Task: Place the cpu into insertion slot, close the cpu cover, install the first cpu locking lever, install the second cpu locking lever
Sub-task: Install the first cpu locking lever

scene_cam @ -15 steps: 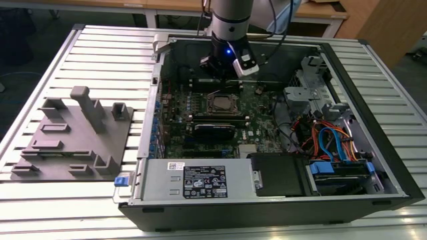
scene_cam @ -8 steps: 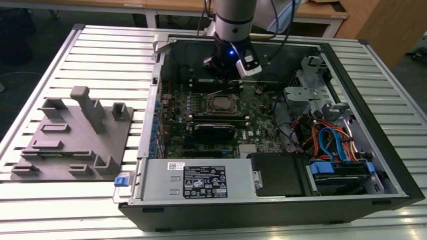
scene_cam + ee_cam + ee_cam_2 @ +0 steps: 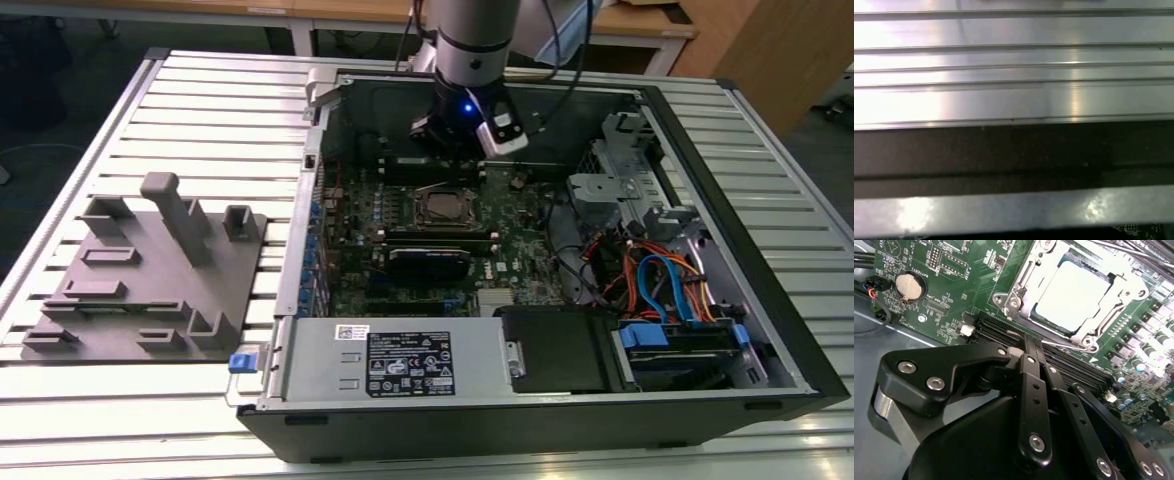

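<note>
While one claw (image 3: 1033,342) hovers, one cpu (image 3: 1074,295) lies nearby.

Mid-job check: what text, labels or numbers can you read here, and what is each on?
Nothing can be quoted.
Power supply label: print too small to read.
Small white sticker on the same box: too small to read.
White lettering on the motherboard by the coin cell: too small to read.
cpu top: no marking to be seen.

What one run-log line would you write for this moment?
gripper: shut, near cpu cover | cpu: top showing through cover's cut-out | cpu cover: down around cpu
</note>
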